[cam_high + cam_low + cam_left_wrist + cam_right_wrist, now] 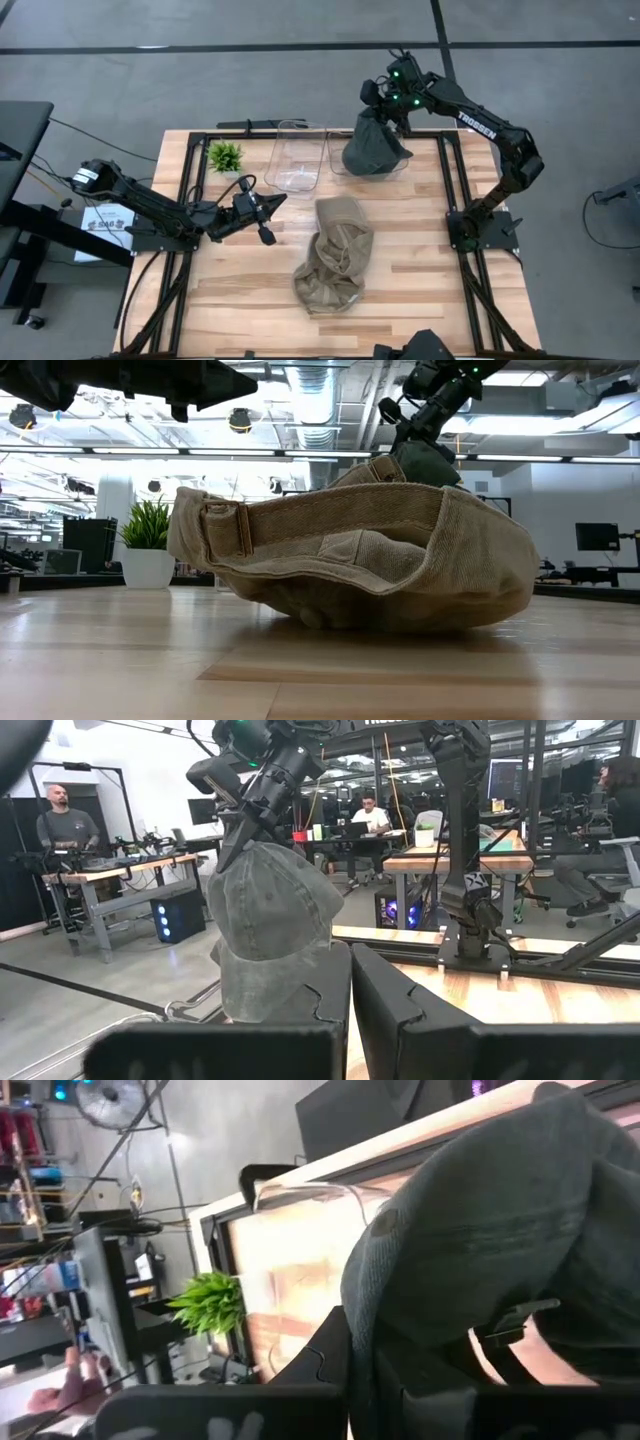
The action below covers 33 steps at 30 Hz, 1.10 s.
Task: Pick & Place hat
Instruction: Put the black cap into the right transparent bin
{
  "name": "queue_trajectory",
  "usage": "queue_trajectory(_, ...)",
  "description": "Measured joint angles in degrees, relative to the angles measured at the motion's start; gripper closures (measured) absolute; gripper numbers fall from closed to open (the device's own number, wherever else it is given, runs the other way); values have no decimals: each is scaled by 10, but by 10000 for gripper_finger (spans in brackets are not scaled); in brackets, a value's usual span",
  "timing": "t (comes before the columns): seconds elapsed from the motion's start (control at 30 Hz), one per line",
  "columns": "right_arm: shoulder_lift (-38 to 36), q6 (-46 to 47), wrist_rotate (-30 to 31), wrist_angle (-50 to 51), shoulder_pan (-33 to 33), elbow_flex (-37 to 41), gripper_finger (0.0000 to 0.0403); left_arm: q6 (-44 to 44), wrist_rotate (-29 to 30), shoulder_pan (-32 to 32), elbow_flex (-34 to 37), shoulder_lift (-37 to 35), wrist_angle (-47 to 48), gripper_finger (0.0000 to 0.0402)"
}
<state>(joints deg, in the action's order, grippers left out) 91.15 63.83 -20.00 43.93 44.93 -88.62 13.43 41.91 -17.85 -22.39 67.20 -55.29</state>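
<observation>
Hats number two: a dark grey-green cloth hat (374, 146) hangs from the right pincer (385, 108), whose fingers are clamped on its crown, above the right-hand one of two clear plastic bins (395, 170) at the far edge of the wooden bench (420, 270). Its lower edge seems to dip into that bin, so this placement looks almost done, with only the release left. A crumpled tan canvas hat (335, 255) lies on the bench near the middle, not yet picked. The left-hand clear bin (297, 157) appears empty. The left pincer (274, 207), fingers closed, hovers beside the tan hat. One small green potted plant (225, 156) stands near the bins.
</observation>
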Motion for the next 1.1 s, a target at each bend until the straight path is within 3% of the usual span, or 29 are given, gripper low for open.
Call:
queue_trajectory(0.23, 0, -13, 50, -11, -20, 0, 403, 0, 0, 0, 0, 0, 0, 389)
queue_trajectory(0.5, 0, -13, 55, -41, -21, 0, 403, 0, 0, 0, 0, 0, 0, 389)
queue_trajectory(1.1, 0, -15, 102, 6, -45, 0, 401, 0, 0, 0, 0, 0, 0, 389)
